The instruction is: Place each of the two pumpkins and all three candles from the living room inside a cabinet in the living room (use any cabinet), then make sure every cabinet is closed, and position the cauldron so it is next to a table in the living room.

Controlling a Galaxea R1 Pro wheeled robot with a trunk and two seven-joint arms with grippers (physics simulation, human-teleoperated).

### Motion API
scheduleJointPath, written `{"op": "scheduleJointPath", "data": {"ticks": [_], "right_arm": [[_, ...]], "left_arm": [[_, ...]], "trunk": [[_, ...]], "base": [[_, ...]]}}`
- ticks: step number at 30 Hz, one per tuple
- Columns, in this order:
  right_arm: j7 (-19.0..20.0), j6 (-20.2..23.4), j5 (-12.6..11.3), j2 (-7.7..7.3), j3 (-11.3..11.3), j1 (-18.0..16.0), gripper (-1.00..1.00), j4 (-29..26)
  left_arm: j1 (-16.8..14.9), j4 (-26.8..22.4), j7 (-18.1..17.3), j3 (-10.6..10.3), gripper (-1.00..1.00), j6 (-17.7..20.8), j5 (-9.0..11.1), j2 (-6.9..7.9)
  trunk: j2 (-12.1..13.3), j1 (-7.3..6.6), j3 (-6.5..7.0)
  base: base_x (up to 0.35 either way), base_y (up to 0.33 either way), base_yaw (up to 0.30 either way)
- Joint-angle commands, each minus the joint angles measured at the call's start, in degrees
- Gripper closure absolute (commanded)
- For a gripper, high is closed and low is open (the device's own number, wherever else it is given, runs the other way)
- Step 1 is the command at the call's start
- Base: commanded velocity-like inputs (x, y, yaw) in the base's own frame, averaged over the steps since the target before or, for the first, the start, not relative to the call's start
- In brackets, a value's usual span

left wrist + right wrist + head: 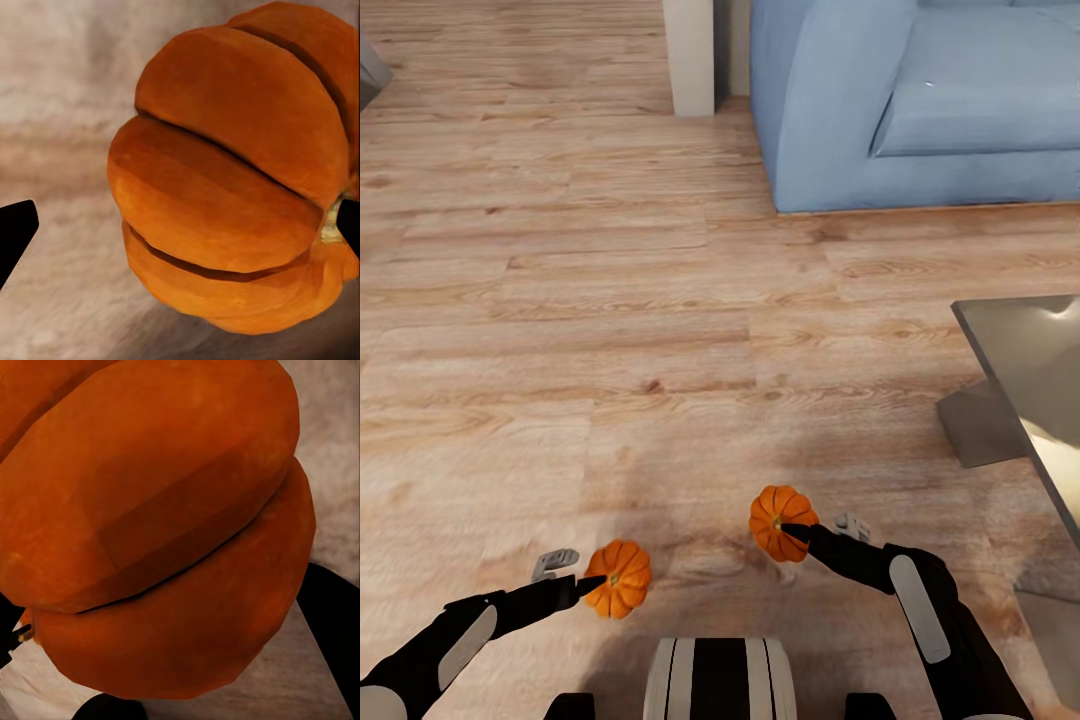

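Wood floor [610, 330] | sofa [920, 100], table [1030, 380] ahead-right | left claw [585, 585], right claw [800, 535] each clamp pumpkins [618, 578]

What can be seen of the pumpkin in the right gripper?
The pumpkin in the right gripper is small, squat and bright orange, with deep ribs and a matt skin. It is tipped sideways, its stem end facing the camera in the head view. The right gripper clamps it above the wooden floor, near the glass table's corner.
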Motion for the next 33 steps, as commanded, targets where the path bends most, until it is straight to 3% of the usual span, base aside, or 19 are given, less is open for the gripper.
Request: {"op": "scheduleJointPath", "data": {"ticks": [1, 18, 33], "right_arm": [[0.5, 0.3, 0.4, 0.02, -0.1, 0.0, 1.0, 0.0], [0.5, 0.3, 0.4, 0.02, -0.1, 0.0, 1.0, 0.0], [0.5, 0.3, 0.4, -0.01, -0.1, 0.0, 1.0, 0.0]], "left_arm": [[0.0, 0.0, 0.1, -0.2, -1.0, 0.4, 0.6, 0.04], [0.0, -0.1, -0.1, -0.4, -1.0, 0.3, 0.6, -0.36], [0.0, -0.1, -0.1, 0.0, -1.0, 0.1, 0.7, -0.41]], "trunk": [[0.0, 0.01, -0.03], [0.0, 0.01, -0.03], [-0.1, 0.16, -1.36]], "base": [[0.095, 0.0, 0.0], [0.006, 0.0, 0.0], [0.0, 0.0, 0.0]]}}
